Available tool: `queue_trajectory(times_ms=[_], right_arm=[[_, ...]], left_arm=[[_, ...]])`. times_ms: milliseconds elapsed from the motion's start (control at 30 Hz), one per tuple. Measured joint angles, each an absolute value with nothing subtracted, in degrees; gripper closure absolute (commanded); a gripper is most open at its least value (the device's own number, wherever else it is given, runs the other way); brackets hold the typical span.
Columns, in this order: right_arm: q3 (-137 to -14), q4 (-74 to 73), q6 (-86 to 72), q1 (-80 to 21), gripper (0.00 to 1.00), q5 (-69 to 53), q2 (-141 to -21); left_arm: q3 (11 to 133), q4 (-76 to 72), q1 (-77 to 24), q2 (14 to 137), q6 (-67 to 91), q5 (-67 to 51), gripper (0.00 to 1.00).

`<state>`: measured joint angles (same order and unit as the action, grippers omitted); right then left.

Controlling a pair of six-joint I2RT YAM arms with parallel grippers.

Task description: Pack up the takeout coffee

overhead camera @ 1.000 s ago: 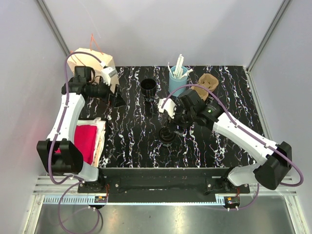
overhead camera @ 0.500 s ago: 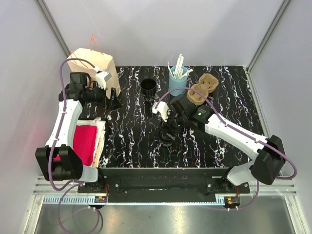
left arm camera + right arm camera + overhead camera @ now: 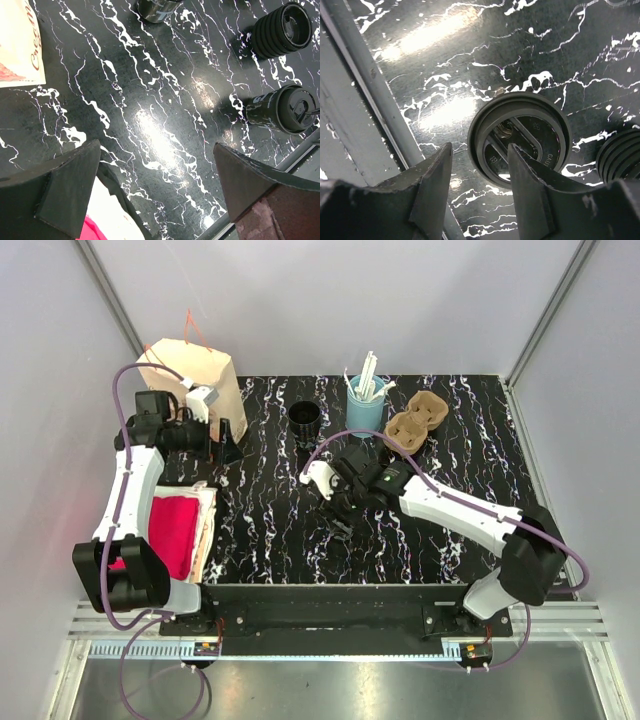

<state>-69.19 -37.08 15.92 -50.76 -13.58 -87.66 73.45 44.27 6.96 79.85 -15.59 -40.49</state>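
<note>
Because the coffee is to be packed, the table (image 3: 260, 530) reads as a packing station. A paper bag (image 3: 195, 380) stands upright at its far left corner, handles up, and is likely where the drink must end up. A cardboard carrier (image 3: 415, 422) lies toward the far right, near a blue cup of straws (image 3: 365, 400). A lidless cup (image 3: 305, 418) stands between the bag and the straws.

The left gripper (image 3: 156, 150) waits just beside the bag with its fingers spread wide and empty, probably placed to steady or open it. The right gripper (image 3: 480, 150) hangs directly over the coffee (image 3: 525, 120), which stands upright near the table's front edge, roughly mid-width. Its fingers are parted a little and hold nothing. The lid shows behind them, and the left wrist view shows nothing around the cup's wall, so this looks like lining up for a grasp from above.

Compared with a second ago, the bag shows a taller, flatter face. The right arm has reached further left, so its wrist now hides most of the coffee from overhead. The coffee itself has not moved.
</note>
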Motion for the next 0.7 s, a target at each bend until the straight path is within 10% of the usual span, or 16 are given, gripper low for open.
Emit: queue_trajectory(times_ms=[700], right_arm=[[-71.13,-35.79,13.32,-53.10,0.96,-9.10,-91.09]], left_arm=[[72.49,43.11,7.66,79.85,-14.98,-41.67,0.01]])
